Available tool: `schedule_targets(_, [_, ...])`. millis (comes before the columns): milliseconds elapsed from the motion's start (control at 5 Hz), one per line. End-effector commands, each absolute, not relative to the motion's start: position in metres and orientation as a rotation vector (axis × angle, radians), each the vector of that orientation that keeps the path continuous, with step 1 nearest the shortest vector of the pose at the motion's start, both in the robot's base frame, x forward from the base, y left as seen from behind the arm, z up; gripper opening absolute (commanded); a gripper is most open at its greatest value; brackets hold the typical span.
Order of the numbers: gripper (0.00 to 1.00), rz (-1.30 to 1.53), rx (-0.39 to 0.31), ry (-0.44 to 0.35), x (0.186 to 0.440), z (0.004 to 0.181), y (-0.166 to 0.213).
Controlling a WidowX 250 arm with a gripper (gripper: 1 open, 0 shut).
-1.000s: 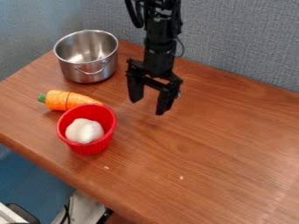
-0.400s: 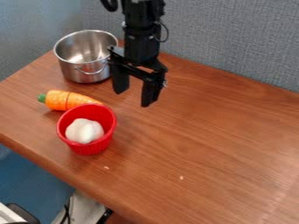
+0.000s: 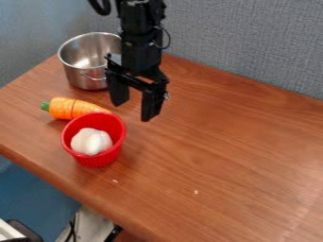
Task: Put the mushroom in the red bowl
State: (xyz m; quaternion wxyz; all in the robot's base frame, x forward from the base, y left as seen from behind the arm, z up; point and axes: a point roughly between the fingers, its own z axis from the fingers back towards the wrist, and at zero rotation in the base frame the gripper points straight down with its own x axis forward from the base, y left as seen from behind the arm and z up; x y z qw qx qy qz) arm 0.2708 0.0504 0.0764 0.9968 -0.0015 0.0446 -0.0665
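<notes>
One view, camera: end effector [image 3: 136, 99] has shifted leftward in frame since the earlier pictures, now above the bench [image 3: 221, 151] just beside the steel pot [image 3: 85, 59], fingers spread, nothing between them. Mushroom [image 3: 91, 141] sits inside the red bowl [image 3: 94, 159], pale part uppermost, unchanged, with the carrot [image 3: 72, 108] lying just behind. Placement looks done, so the arm's shift reads as approaching for a fresh grasp rather than clearing off.
</notes>
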Motion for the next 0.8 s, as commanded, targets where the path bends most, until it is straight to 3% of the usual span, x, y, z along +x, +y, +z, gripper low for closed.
schedule_targets(0, [1.00, -0.134, 0.012, 0.051, 0.264, 0.086, 0.056])
schedule_targets(600, [1.00, -0.169, 0.017, 0.086, 0.245, 0.071, 0.062])
